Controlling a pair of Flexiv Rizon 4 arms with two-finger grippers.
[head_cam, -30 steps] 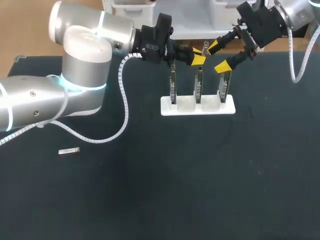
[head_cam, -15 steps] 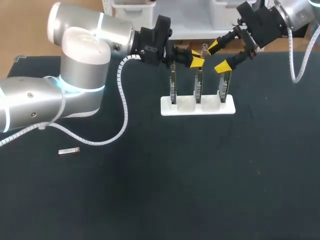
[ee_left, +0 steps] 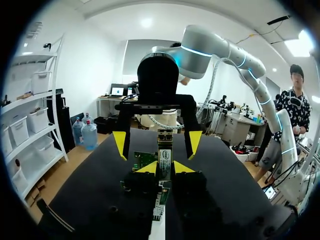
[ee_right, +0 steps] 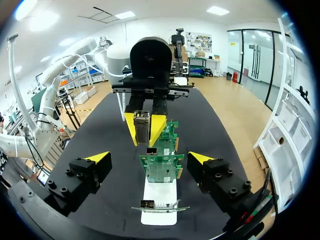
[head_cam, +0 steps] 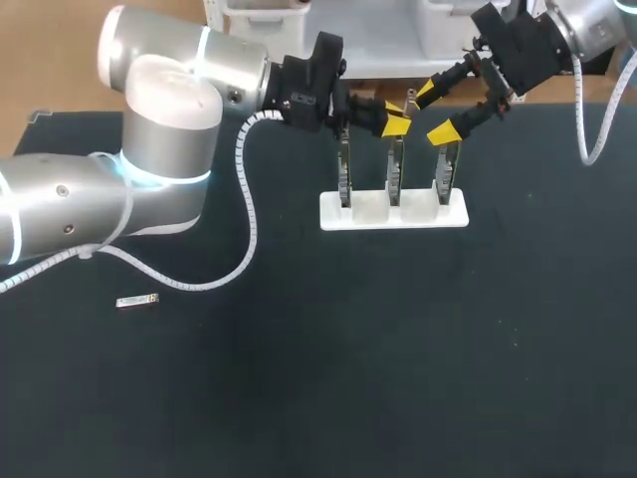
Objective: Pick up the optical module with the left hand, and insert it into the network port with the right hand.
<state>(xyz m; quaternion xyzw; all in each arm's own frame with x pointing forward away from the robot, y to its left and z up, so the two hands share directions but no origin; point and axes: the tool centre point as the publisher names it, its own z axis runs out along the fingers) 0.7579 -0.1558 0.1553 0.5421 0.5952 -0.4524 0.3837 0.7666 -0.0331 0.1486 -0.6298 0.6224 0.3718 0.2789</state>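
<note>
Yellow-tipped L fingers w/ optical module nearer R fingers

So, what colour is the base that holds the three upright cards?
White; the base shows best in the head view.

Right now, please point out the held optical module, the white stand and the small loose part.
optical module (ee_right: 142, 126): right wrist view, its metal front.
white stand (head_cam: 457, 215): head view, base's right end.
loose part (head_cam: 137, 301): head view, its middle.
</note>
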